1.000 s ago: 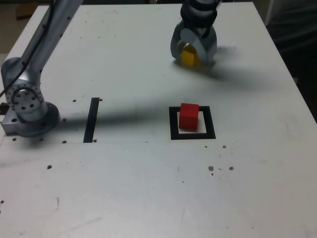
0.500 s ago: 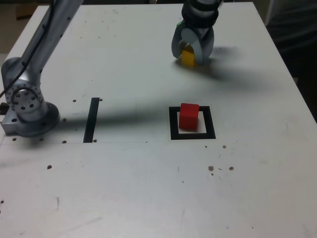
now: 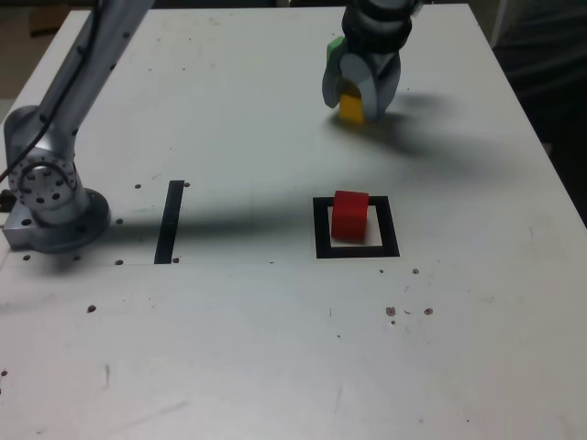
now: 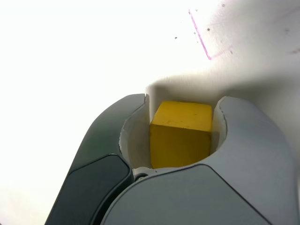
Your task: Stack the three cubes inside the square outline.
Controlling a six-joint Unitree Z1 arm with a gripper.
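Item 1, table (image 3: 275, 348): pale work surface, lying speckled with small dark marks; a narrow black strip (image 3: 170, 221) is sitting toward the exterior view's left.

Item 2, my gripper (image 3: 359, 103): hanging over the far side of the table, jaws closed in against the yellow cube (image 4: 180, 133), pinching it on 2 opposite faces.

Item 3, square outline (image 3: 356, 251): lying mid-table, well apart from my gripper.

Item 4, red cube (image 3: 349, 214): sitting inside the outline, toward its near left corner, looking slightly turned.

Item 5, green cube (image 3: 336, 48): only 1 corner is showing behind my gripper.

Risks, as I am judging them: the yellow cube is sitting near my jaw tips, so it may be slipping or twisting during the carry. The red cube's off-centre, turned pose may be leaving the stack misaligned.
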